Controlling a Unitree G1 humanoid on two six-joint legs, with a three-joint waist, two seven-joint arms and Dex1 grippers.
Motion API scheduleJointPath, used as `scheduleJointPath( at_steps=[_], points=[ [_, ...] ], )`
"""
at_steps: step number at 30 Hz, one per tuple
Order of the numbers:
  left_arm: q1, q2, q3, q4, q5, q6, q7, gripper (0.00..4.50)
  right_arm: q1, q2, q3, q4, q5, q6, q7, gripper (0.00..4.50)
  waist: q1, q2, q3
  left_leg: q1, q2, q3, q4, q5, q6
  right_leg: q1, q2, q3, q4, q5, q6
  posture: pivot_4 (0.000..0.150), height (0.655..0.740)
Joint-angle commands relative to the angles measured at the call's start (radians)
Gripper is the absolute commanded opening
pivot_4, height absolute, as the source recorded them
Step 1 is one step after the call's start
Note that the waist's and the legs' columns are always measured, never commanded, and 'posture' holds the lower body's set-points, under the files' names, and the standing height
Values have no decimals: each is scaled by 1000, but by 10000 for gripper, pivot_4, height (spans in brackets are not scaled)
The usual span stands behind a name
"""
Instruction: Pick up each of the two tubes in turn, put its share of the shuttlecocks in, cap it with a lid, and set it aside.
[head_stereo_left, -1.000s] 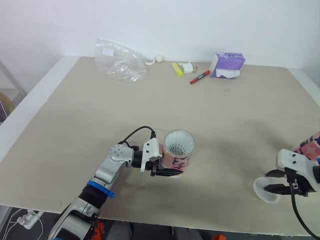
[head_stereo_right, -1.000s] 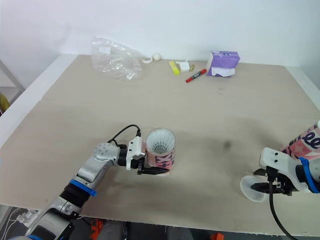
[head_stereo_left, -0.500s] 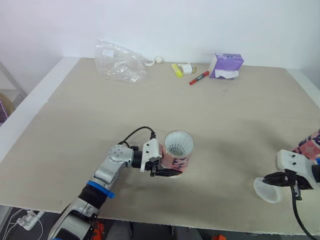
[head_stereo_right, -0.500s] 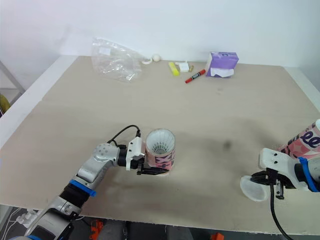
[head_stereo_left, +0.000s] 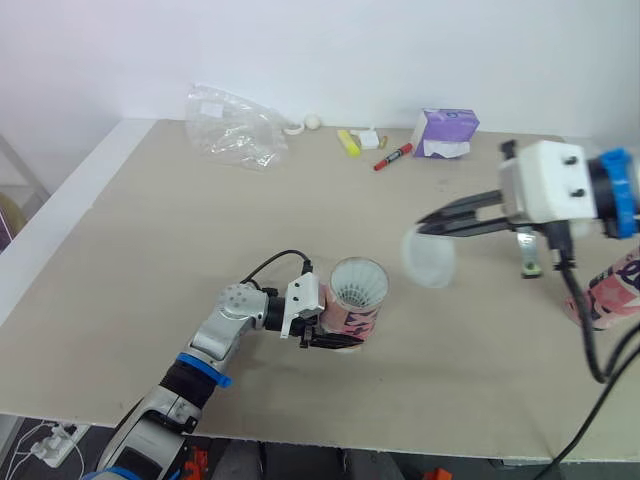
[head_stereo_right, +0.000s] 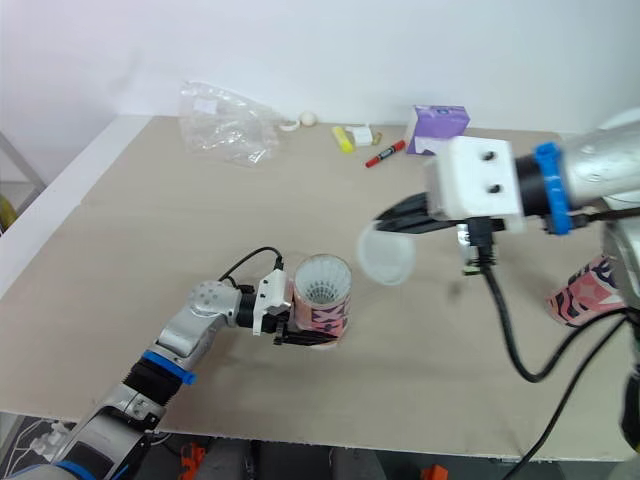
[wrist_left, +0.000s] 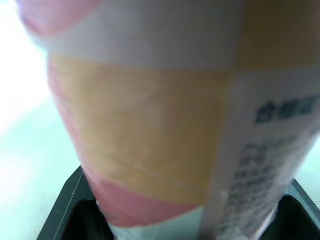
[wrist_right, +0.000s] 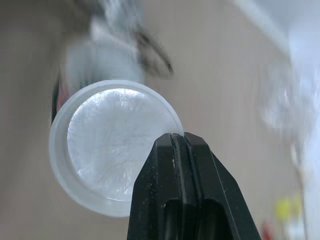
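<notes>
One round, frosted plastic lid pinched in right gripper.

I am making out dark blue print on the white panel of the tube I am holding, a bolder line above rows of small type, but it is blurring too much for me to read. The white label on the plastic bag is staying illegible too.
</notes>
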Motion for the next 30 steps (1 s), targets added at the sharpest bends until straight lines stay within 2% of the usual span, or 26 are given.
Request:
scheduleJointPath(
  at_steps=[1, 5, 30],
  points=[
    [3, 3, -16, 53, 46, 4, 20, 27297, -64, 59, 50, -28, -5, 44, -5, 593, 4, 0, 0, -1, 0, 0, 0, 0, 0, -1, 0, 0, 0, 0, 0, 1500, 7400],
    [1, 1, -14, 57, 48, 1, 27, 27297, -56, 103, 104, -43, -34, 31, 9, 593, 4, 0, 0, -3, 0, 0, 0, 0, 0, -2, 0, 0, 0, 0, 0, 1500, 7400],
    [10, 15, -7, 56, 50, 7, 39, 27297, -41, 188, 161, 59, -209, -133, 65, 593, 0, 0, 0, -2, 0, 0, 0, 1, 1, -2, 1, 0, 0, 3, 0, 1500, 7400]
  ],
)
